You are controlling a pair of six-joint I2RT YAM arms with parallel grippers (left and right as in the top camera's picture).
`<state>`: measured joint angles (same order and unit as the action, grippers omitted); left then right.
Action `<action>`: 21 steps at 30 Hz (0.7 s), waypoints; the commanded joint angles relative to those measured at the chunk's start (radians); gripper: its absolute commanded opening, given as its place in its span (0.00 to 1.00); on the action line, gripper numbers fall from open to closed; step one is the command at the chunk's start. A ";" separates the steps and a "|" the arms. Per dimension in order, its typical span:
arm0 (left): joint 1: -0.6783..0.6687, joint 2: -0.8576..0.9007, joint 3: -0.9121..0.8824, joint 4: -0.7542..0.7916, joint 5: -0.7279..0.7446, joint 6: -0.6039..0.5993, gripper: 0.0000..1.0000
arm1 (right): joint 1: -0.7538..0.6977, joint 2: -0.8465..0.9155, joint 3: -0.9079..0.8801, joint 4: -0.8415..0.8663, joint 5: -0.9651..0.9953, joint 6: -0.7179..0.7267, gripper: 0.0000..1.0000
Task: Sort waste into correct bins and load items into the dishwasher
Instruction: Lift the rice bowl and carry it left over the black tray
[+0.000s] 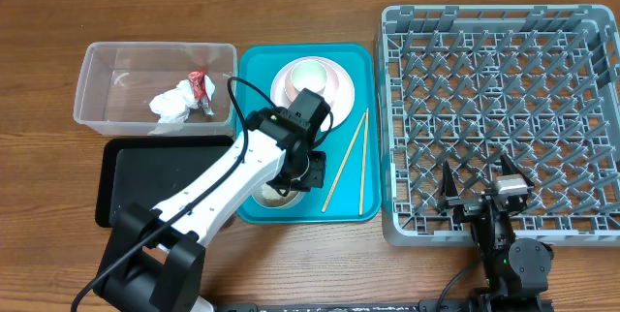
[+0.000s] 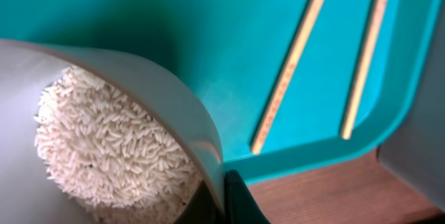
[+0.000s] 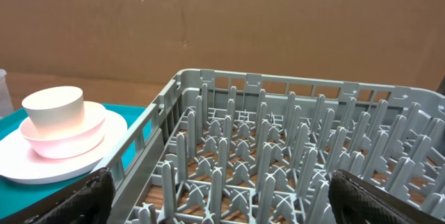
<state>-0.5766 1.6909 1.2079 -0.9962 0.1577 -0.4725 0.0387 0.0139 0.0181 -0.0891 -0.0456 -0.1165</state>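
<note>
L gripper (image 2: 221, 200): fingers pressed together, pinching the rim of the white bowl (image 2: 139, 78), one finger inside and one outside. The bowl sits at the near-left corner of the teal tray (image 1: 254, 70). Rice (image 2: 104, 147) is heaped inside the bowl, toward the gripped side.

R gripper (image 1: 480, 184): fingers spread wide, nothing btwn them. It hovers over the near edge of the dish rack (image 1: 484, 21), approx. mid-edge. In the R wrist view both finger tips frame the rack's pegs.

Dish rack: takes up the right side of the table (image 1: 291, 12). No items seen among the pegs.

Teal tray: centre of table, btwn the bins and the rack.
- Pink plate (image 1: 339, 84) at the tray's far edge, w/ white cup (image 1: 310, 75) stacked on it.
- Chopsticks (image 1: 362, 162) lie flat along the tray's right edge, tips close together at the far end, splayed apart toward the near edge.

Clear tub (image 1: 97, 60): far-left of table. It holds the napkin (image 1: 174, 104) and the red wrapper (image 1: 201, 87), the two touching, near the tub's near-right corner.

Black tray (image 1: 145, 171): near-left of table, just beside the tub's near edge, partly under the L arm.
</note>
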 commanded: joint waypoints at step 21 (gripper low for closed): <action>0.168 -0.288 0.121 -0.160 0.037 0.031 0.04 | -0.004 -0.011 -0.010 0.008 -0.001 -0.003 1.00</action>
<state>-0.4664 1.4368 1.3010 -1.1481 0.1612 -0.4683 0.0391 0.0139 0.0181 -0.0887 -0.0452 -0.1165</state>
